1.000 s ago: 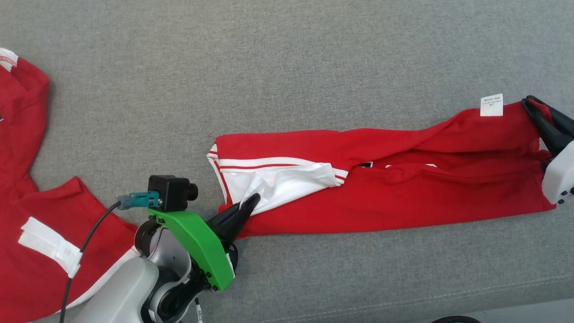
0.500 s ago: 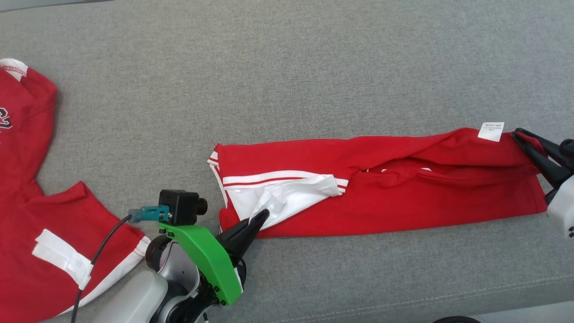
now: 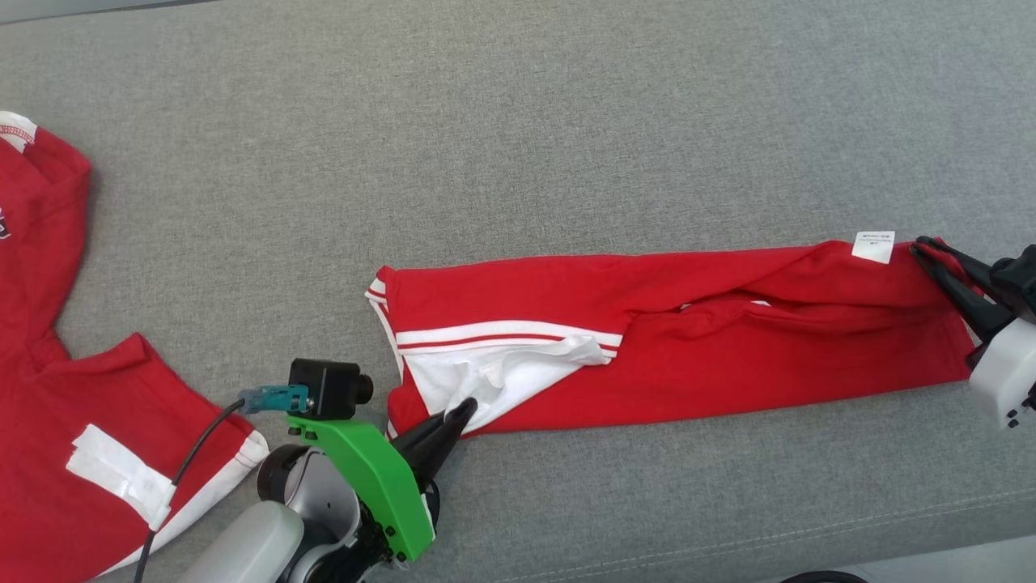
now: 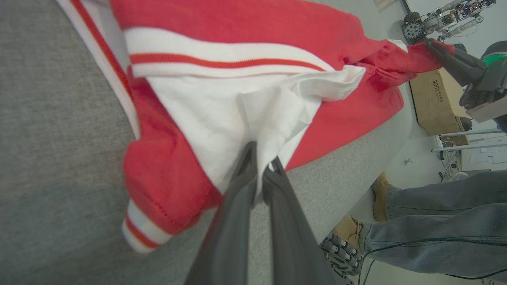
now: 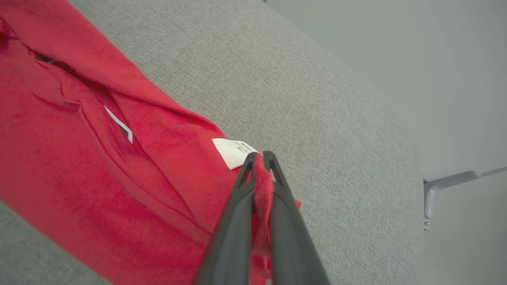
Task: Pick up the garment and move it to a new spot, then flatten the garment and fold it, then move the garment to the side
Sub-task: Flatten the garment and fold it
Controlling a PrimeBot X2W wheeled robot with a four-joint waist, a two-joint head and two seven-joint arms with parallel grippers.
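Observation:
The garment [image 3: 728,356] is red with white stripes and a white panel, and it lies stretched left to right across the grey cushioned surface [image 3: 518,121]. My left gripper [image 3: 463,407] is shut on the white fabric at the garment's lower left end; the left wrist view shows that fabric [image 4: 245,111] pinched between its fingers [image 4: 237,206]. My right gripper [image 3: 931,253] is shut on the red corner at the far right end, just beside a white label [image 3: 873,246]. In the right wrist view, red cloth [image 5: 79,158] bunches between that gripper's closed tips [image 5: 261,156].
A second red garment [image 3: 73,405] with a white strip lies at the left side of the surface. The surface's front edge with its seam [image 3: 728,538] runs below the garment. A person's legs and boots [image 4: 435,221] and a cardboard box [image 4: 435,99] stand beyond that edge.
The camera has shifted a little. Both grippers have drawn the garment toward the front edge, the right end more so, and the garment now lies straighter and flatter.

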